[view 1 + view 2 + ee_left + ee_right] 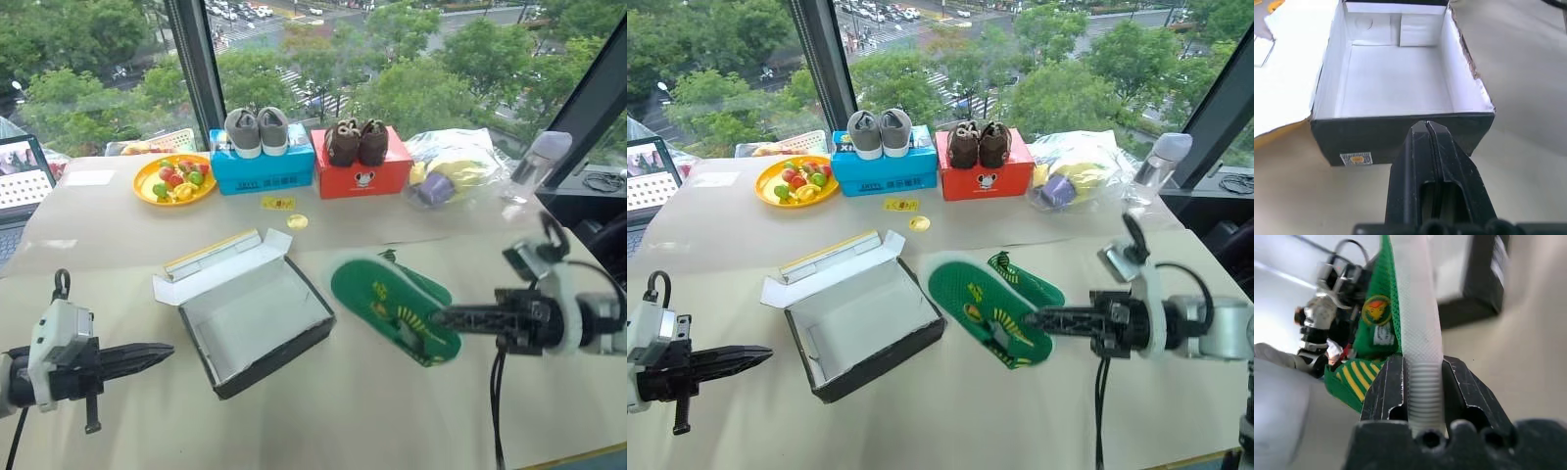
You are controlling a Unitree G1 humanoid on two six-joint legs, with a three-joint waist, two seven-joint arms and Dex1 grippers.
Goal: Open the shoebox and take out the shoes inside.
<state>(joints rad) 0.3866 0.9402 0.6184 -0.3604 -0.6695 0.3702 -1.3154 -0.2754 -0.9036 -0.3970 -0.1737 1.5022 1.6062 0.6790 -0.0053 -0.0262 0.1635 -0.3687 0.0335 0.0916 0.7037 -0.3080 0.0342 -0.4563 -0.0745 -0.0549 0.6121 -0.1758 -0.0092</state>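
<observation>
While clamped, shoes [397, 306] in right end effector [438, 317].

Daylight comes in from the big window [323, 59] ahead of me; the table [411, 245] is evenly bright, with only soft shadows; the white inside of the shoebox [1396, 78] glares at my left wrist; my right wrist view is blurred.

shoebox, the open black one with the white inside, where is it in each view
Left eye view: the open black cardboard shoebox with white interior sits left of centre.
Right eye view: shoebox left of centre, shifted a little further left.
Left wrist view: its white interior spans the upper half, past the shut left gripper.
Right wrist view: one black corner at upper right.
Shared landmark: the green knit shoe.
</observation>
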